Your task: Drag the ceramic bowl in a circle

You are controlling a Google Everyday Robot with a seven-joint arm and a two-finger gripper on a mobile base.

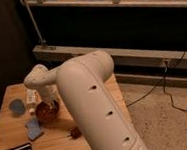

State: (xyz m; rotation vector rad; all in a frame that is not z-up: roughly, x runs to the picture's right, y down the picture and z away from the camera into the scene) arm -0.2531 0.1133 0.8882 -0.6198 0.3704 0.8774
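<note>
Hanging over ceramic bowl (43, 114), tool (50, 100) (grip unclear) mostly hidden by arm (89, 100)

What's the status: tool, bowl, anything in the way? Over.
Tool down on ceramic bowl. White bottle and light-blue pad close beside bowl. Dark red object nearby.

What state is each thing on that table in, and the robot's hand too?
Small round orange-red glossy ceramic bowl: upright on the wooden table.
Gripper: down at the bowl.
White plastic bottle: lying on its side.
Small flat blue disc: lying flat.
Dark red leaf-shaped object: half hidden by the arm.
</note>
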